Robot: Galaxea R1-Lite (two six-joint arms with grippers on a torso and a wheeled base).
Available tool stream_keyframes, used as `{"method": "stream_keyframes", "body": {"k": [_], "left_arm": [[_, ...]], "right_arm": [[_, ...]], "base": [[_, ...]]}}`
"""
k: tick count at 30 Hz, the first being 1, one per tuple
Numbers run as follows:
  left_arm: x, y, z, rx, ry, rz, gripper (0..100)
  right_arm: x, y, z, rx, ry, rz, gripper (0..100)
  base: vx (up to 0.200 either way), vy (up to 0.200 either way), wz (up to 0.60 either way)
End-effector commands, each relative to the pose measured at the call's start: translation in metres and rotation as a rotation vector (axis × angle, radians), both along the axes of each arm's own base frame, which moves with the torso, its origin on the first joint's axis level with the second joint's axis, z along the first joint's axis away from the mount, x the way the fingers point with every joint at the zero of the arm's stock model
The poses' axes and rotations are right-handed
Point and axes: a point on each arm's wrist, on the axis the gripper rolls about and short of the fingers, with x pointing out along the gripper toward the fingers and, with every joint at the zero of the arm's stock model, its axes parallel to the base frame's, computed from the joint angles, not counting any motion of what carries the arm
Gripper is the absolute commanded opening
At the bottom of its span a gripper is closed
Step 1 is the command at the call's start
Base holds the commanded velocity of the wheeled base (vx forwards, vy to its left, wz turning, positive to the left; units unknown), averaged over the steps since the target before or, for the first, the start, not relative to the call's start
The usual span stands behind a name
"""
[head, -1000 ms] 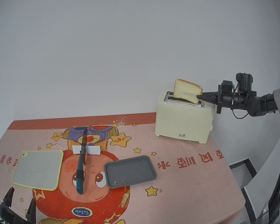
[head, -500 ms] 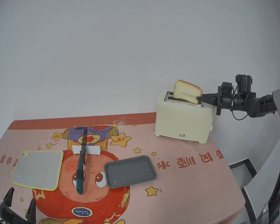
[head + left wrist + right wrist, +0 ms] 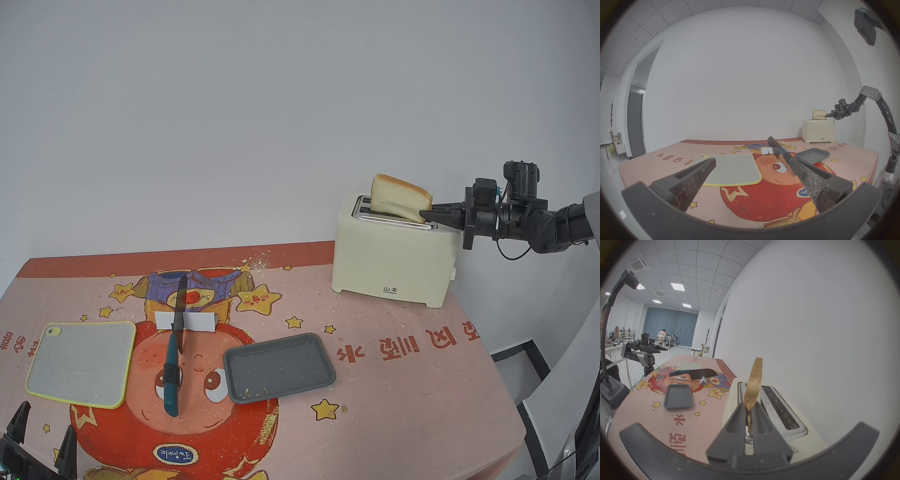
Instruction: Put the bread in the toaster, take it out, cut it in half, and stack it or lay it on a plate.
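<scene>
A pale bread (image 3: 400, 197) slice, tilted, is pinched at its lower corner by the right tool (image 3: 427, 214) over the cream toaster (image 3: 394, 259) slots. A teal-handled knife (image 3: 173, 356) lies between a green-rimmed cutting board (image 3: 81, 364) and a grey plate (image 3: 278, 367).

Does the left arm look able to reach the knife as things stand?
Probably yes. The left end effector is open near the tablecloth's front edge, the knife handle points that way, and only bare cloth lies between; the flat cutting board lies just beside the path.

One bread (image 3: 400, 197), toaster (image 3: 394, 259), knife (image 3: 172, 356), board (image 3: 81, 364), tray (image 3: 278, 365)
</scene>
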Motion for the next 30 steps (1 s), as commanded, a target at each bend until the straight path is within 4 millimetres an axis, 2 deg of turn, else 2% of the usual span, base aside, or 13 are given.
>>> {"method": "stream_keyframes", "body": {"k": [1, 30], "left_arm": [[0.0013, 0.0, -0.0049, 0.0, 0.018, 0.0, 100], [0.0013, 0.0, -0.0049, -0.001, 0.018, 0.0, 100]], "right_arm": [[-0.0014, 0.0004, 0.0014, 0.0, -0.003, 0.003, 0], [-0.0002, -0.0001, -0.0014, 0.025, 0.069, 0.001, 0]], "base": [[0.0, 0.0, 0.0], [0.0, 0.0, 0.0]]}}
